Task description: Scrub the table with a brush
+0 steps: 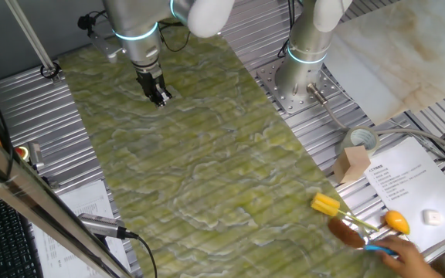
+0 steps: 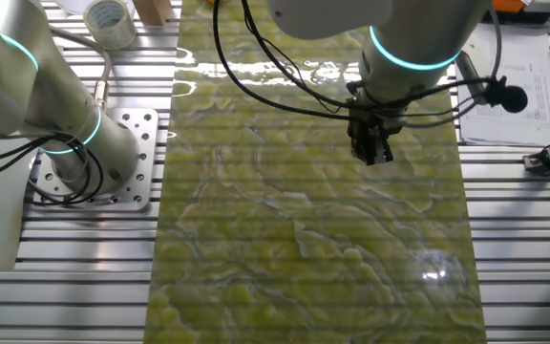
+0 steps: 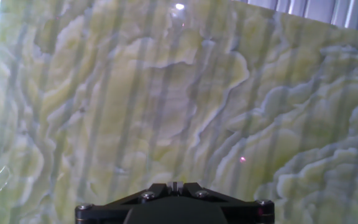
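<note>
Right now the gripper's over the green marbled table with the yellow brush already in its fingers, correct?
Not quite. The gripper is over the table, but holds nothing. The brush lies at the table's edge, far from it, as one fixed view shows.

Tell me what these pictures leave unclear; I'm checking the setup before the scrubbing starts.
- The hand: open or shut cannot be told from the fixed views alone. Both fixed views show it small and dark; the hand view shows its fingers closed together.
- The brush: its handle runs behind a brown-bristled brush and a person's hand at the frame's bottom edge; it is absent from the other views.
- The printed sheet: text too small to read.
</note>
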Motion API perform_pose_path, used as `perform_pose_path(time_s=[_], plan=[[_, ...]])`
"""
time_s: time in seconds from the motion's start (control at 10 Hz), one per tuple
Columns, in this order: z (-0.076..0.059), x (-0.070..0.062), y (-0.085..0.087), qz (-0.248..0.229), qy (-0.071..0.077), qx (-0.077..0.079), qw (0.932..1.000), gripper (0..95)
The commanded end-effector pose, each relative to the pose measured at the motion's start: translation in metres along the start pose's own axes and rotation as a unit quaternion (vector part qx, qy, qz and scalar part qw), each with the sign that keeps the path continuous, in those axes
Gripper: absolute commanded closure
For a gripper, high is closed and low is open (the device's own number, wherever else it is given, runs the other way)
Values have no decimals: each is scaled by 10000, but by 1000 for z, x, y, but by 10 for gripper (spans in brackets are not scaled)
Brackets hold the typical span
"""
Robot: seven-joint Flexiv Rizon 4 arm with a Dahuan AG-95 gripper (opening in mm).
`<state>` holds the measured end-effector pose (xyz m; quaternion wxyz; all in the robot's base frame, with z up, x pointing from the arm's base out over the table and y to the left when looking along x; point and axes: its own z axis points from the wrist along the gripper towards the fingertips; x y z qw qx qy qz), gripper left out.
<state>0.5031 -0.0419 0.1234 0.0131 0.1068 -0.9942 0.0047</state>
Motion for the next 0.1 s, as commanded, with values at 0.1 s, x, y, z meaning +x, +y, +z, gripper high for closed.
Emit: perform_pose_path(time_s=[0.1], plan=[[0,0,0,12,-26,-62,10000,950]])
